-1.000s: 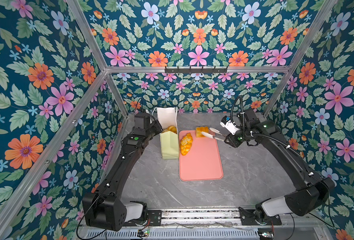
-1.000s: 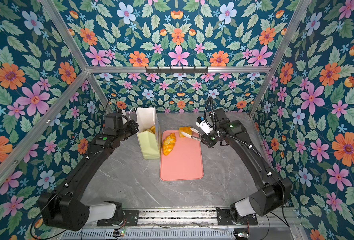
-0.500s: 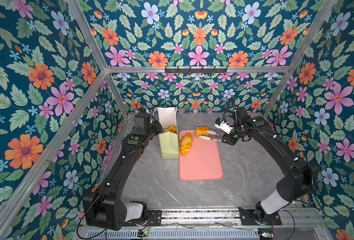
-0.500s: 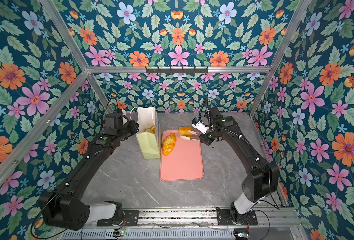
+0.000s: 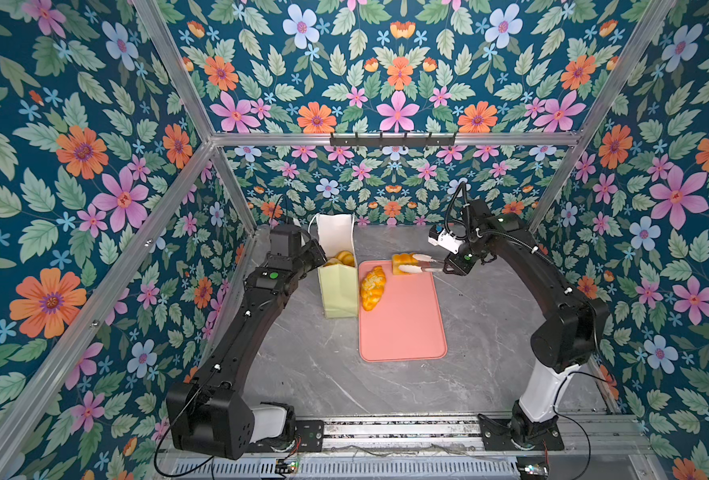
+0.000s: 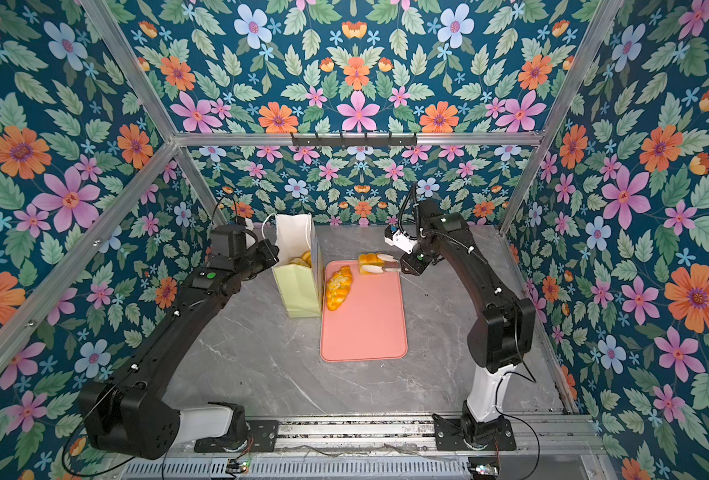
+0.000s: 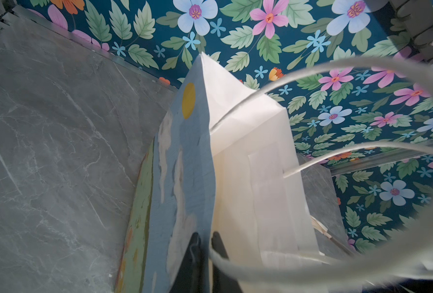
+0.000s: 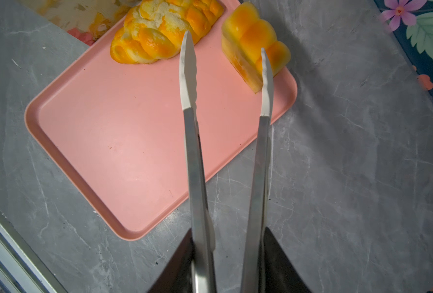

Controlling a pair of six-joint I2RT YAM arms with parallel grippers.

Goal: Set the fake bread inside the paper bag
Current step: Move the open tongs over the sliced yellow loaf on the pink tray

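The pale yellow-green paper bag (image 5: 338, 291) (image 6: 299, 291) stands upright left of the pink tray, with fake bread (image 5: 342, 258) showing in its mouth. My left gripper (image 7: 205, 239) (image 5: 323, 261) is shut on the bag's left wall near the rim. A braided loaf (image 5: 372, 287) (image 8: 159, 30) and a square loaf (image 5: 400, 262) (image 8: 251, 43) lie at the tray's far end. My right gripper (image 8: 228, 233) (image 5: 448, 266) is shut on metal tongs (image 8: 197, 152) (image 5: 421, 264). The tongs' white tips stand apart, one against the square loaf, the other between the two loaves.
The pink tray (image 5: 402, 328) (image 6: 365, 332) lies on the grey marble table (image 5: 323, 365). The bag's white cord handles (image 7: 324, 76) loop close to the left wrist camera. Floral walls close in the back and both sides.
My right arm has swung the tongs a little leftward, still at the square loaf. The left gripper and bag have stayed put.
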